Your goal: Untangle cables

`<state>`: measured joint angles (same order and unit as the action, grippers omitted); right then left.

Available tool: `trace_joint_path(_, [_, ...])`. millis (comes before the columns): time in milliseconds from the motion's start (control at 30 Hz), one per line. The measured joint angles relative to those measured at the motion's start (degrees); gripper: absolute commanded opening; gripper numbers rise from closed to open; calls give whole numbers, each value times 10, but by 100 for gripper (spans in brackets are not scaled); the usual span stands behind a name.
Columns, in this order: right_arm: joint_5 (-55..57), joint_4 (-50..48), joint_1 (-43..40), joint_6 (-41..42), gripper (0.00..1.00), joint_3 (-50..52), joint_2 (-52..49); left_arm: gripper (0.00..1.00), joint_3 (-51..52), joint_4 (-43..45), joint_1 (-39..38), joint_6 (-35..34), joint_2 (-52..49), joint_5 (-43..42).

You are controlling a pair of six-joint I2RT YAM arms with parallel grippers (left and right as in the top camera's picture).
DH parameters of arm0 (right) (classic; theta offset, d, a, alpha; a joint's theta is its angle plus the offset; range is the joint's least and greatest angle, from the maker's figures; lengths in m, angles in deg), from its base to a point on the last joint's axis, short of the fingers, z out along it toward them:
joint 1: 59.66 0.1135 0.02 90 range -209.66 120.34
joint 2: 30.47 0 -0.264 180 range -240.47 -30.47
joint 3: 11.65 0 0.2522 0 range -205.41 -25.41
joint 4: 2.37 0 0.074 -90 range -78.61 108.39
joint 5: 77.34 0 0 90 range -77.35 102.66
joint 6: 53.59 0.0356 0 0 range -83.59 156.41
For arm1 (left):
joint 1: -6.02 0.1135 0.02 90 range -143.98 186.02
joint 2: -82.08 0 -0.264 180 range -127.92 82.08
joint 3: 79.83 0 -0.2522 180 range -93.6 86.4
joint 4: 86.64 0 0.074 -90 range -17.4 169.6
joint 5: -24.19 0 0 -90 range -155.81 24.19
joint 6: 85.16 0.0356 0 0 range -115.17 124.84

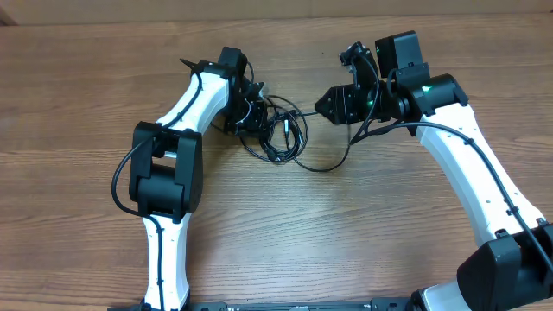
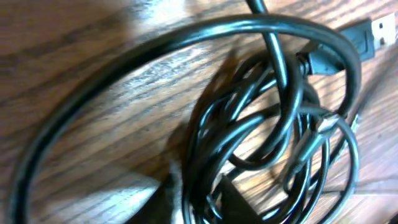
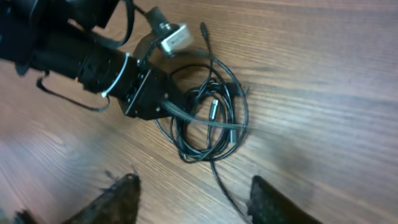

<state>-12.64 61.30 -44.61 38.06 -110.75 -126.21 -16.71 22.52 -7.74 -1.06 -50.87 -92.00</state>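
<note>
The cables [image 1: 281, 138] lie as a tangled black bundle on the wooden table between the two arms. In the left wrist view the cables [image 2: 273, 124] fill the frame as overlapping loops, with a USB plug [image 2: 379, 31] at the upper right. My left gripper [image 1: 257, 117] reaches into the bundle's left side. Its jaws [image 2: 205, 205] are nearly together with strands pinched between them, and the right wrist view shows the left gripper [image 3: 177, 112] at the cables [image 3: 208, 121]. My right gripper [image 1: 321, 104] hangs just right of the bundle. The right gripper [image 3: 196, 190] is open wide, and one loose strand [image 3: 227, 186] lies on the table beneath it.
A single strand [image 1: 333, 164] loops out from the bundle toward the right arm [image 1: 467, 164]. The left arm [image 1: 168, 173] stretches along the table's left side. The surface is bare wood [image 1: 86, 86] all round.
</note>
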Motion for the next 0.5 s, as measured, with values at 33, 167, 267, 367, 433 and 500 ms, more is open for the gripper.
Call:
trace_joint_path(33, [0, 1, 0, 0, 73, 0, 0, 4, 0, 0, 0, 3, 0, 1])
trace_joint_path(167, [0, 4, 0, 12, 68, 0, -10, 4, 0, 0, 0, 1, 0, 1])
trace_joint_path(267, [1, 4, 3, 33, 55, 0, -37, 4, 0, 0, 0, 1, 0, 1])
trace_joint_path(367, [1, 4, 18, 49, 38, 0, -66, 4, 0, 0, 0, 1, 0, 2])
trace_joint_path(433, [1, -1, 35, 63, 26, 0, -85, 4, 0, 0, 0, 1, 0, 3])
trace_joint_path(500, [1, -13, 52, 75, 21, 0, -102, 4, 0, 0, 0, 1, 0, 3])
